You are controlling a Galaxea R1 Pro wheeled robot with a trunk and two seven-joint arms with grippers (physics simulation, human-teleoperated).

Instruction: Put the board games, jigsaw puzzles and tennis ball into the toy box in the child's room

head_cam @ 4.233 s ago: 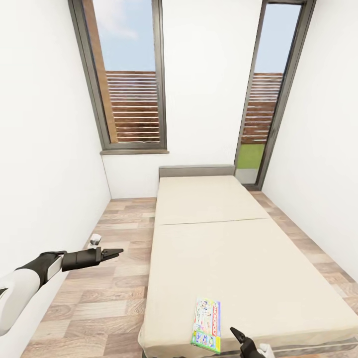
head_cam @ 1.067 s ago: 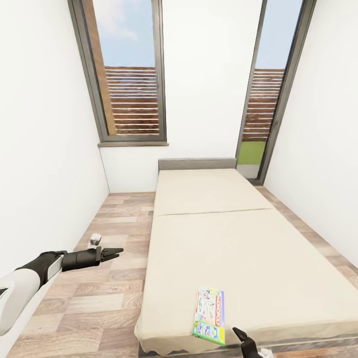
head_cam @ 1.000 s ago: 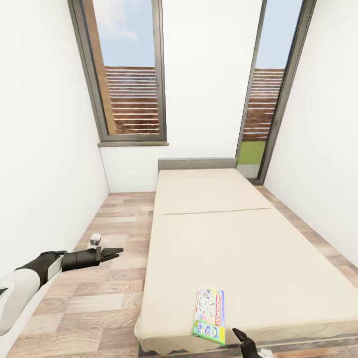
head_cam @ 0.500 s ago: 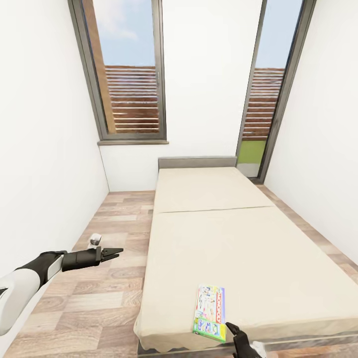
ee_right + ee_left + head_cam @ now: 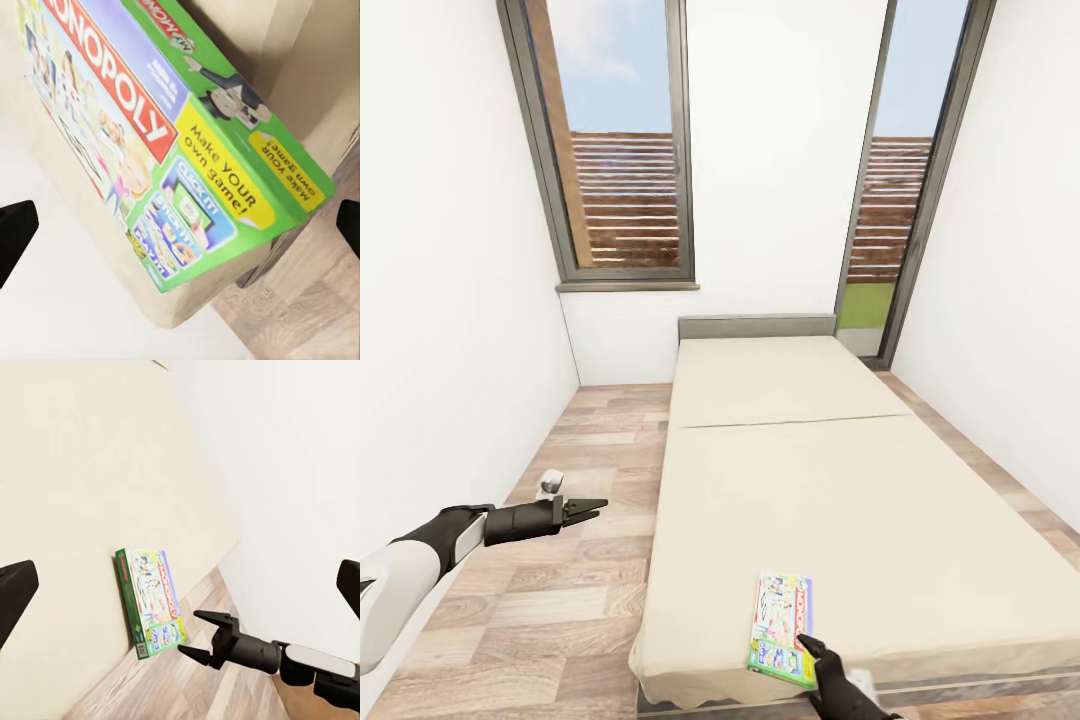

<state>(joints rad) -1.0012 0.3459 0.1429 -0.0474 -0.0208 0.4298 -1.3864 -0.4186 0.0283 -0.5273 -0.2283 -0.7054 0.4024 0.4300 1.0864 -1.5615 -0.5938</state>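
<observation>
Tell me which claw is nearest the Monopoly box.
The right claw, at the Monopoly box's near corner on the bed; the left claw hangs over the floor.

The Monopoly board game [image 5: 781, 631] is a flat rectangular box with a green edge, a purple band and a red "MONOPOLY" stripe across a cartoon-printed lid [image 5: 120, 142]; it lies flat, lid up, on the bed [image 5: 840, 500], near the foot edge, its long sides running along the mattress; its short green end [image 5: 161, 634] sits at that edge, toward the left corner rather than the right; the bed is a cream mattress with a thin grey frame, a seam crossing it partway up.
</observation>
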